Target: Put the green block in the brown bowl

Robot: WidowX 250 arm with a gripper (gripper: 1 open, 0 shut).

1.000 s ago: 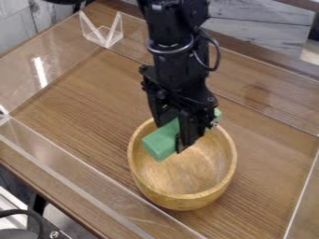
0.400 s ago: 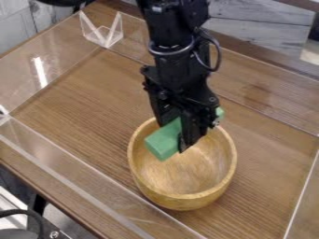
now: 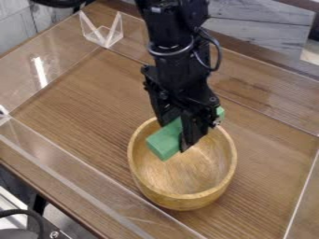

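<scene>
Gripper [image 3: 187, 135] pinching the small bright-green rectangular block [image 3: 163, 142] over the round light-brown wooden bowl [image 3: 182, 193], lower centre of frame; looks light, stiff, maybe slick, so grip opposite flat sides near mid-length.

brown wooden table [image 3: 69, 121], round wooden bowl [image 3: 187, 193] on it, apparently clear rack [image 3: 103, 31] near the far edge

no readable text, labels or numbers

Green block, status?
Hand closed on green block, over brown bowl. Release not yet made. Nothing seen blocking the bowl's hollow.
</scene>
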